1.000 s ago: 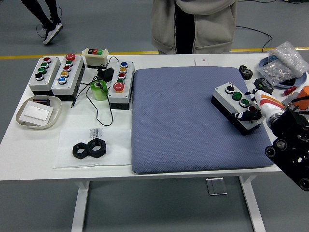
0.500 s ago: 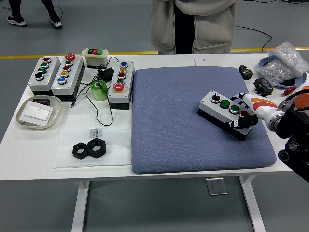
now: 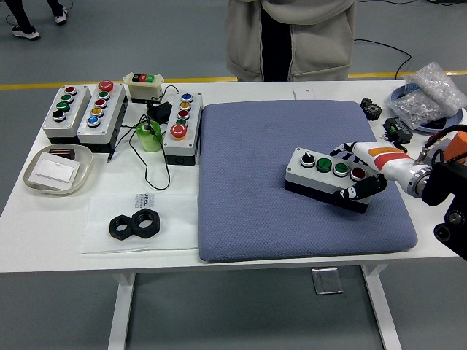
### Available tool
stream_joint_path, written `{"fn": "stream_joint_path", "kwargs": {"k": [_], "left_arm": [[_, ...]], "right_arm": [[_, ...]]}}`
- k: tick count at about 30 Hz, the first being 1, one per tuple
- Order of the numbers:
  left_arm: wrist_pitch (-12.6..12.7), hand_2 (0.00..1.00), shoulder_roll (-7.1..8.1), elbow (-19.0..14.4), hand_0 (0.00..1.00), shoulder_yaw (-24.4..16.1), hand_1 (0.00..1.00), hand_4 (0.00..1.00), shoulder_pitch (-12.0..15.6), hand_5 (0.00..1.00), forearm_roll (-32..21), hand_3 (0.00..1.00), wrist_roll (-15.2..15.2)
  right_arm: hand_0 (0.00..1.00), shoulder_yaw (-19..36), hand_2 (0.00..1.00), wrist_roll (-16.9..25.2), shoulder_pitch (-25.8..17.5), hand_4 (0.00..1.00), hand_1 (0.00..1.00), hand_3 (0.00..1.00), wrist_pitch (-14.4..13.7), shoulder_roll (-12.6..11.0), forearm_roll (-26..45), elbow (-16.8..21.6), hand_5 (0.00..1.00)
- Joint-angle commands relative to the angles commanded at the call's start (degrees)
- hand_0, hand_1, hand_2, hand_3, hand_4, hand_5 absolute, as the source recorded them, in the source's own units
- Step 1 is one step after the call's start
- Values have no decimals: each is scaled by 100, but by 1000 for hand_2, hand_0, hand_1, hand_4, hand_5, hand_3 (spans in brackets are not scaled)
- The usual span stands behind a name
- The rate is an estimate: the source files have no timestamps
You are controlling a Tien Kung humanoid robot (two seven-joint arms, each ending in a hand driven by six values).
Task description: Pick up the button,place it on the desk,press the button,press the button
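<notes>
Right of centre in the frame, on the blue-grey pad (image 3: pixel 248 182), the robot's right hand (image 3: pixel 365 175) has its fingers wrapped round the right end of the button box (image 3: pixel 327 177), thumb side low against the front wall and the other fingers over the top beside the red button. A second ago that box sat much nearer the pad's right edge and lay at a steeper slant; since then it has travelled leftward toward the middle of the pad and turned closer to level with the frame, the arm reaching further in with it. Whether its base now rests flat on the pad or hangs just above it I cannot tell. To my eye the carrying step is close to finished: once the box is set down and the fingers come away, the pressing can start, and the green and red buttons face up ready for that. The left arm does not show. At the top edge a person in a pale coat (image 3: pixel 292 36) stands behind the table, hands out of sight. Three other button boxes (image 3: pixel 102 113) sit untouched at the upper left.
</notes>
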Motion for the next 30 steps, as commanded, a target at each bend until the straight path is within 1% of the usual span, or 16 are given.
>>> {"fn": "stream_joint_path", "kwargs": {"k": [3,6,7,11,12,13,22,24,25,30], "left_arm": [[10,888,-8,-4,698,-66,830,653,-34,998,74,832,17],[3,888,-21,10,698,-4,830,653,-33,998,-82,832,-29],[6,888,-25,16,706,12,830,650,-28,998,-119,833,-39],[11,888,-25,20,706,17,830,650,-22,998,-124,833,-40],[11,889,-24,20,707,27,830,648,-17,998,-137,833,-44],[11,889,-23,20,707,30,830,648,-15,998,-141,833,-45],[12,889,-29,22,708,3,831,647,4,998,-93,834,-22],[9,889,-25,24,708,-5,831,647,-1,998,-80,834,-18],[7,889,-23,23,710,-1,830,647,-3,998,-83,834,-19],[3,889,-18,26,710,16,830,647,-13,998,-102,834,-32]], "right_arm": [[451,-132,526,80,108,808,487,719,105,-36,-27,-24,175],[451,-228,526,173,175,808,487,719,131,-67,-186,-62,175],[467,-263,541,212,200,813,495,729,144,-69,-238,-82,163],[467,-335,541,325,234,813,495,729,203,-73,-352,-136,163],[489,-346,559,374,231,809,506,736,234,-78,-381,-152,154],[489,-348,559,387,230,809,506,736,242,-80,-387,-156,154],[496,-372,565,744,210,808,513,744,164,-195,-405,-174,146],[496,-380,565,819,209,808,513,744,141,-234,-453,-181,146],[513,-384,577,844,212,802,524,748,133,-250,-480,-189,128],[513,-412,577,1005,213,802,524,748,42,-345,-687,-228,128]]}}
